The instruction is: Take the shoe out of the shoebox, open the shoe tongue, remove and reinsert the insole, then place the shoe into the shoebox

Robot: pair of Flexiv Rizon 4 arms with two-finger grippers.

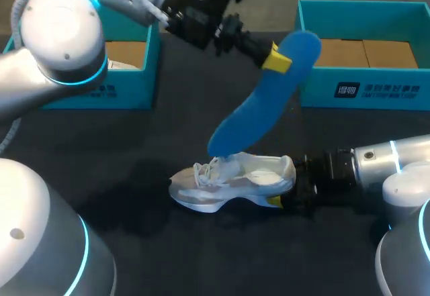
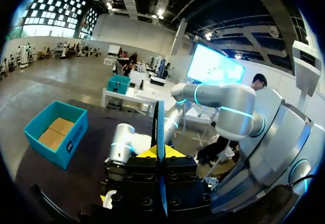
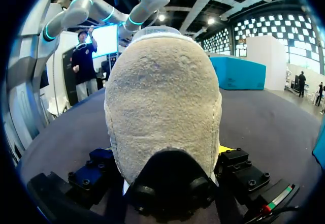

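In the head view, the blue insole (image 1: 262,108) is held near its heel end by the left gripper (image 1: 277,60), well above the tabletop (image 1: 134,148). It slopes down and its toe end hangs free above the white shoe (image 1: 235,178). The shoe lies on the tabletop between the two arms, and its heel is taken by the right gripper (image 1: 285,195). A left shoebox (image 1: 101,94) and a right shoebox (image 1: 363,91) stand open at the far edge, well apart from the shoe. The insole step is judged to be in hand, though drawing out cannot be told from feeding back.

In the left wrist view, the insole (image 2: 160,122) is seen edge-on, pinched narrowly between the yellow tips of the left gripper (image 2: 160,152). If it is to be reinserted, it should be kept in line with the shoe's length and its slope flattened, so that the toe end slides forward under the tongue rather than buckling.

In the right wrist view, the shoe's heel (image 3: 162,97) fills the space between the fingers of the right gripper (image 3: 170,150), which appear closed on it. This hold should be kept firm and level while the insole is pressed, so that the shoe is not pushed away.
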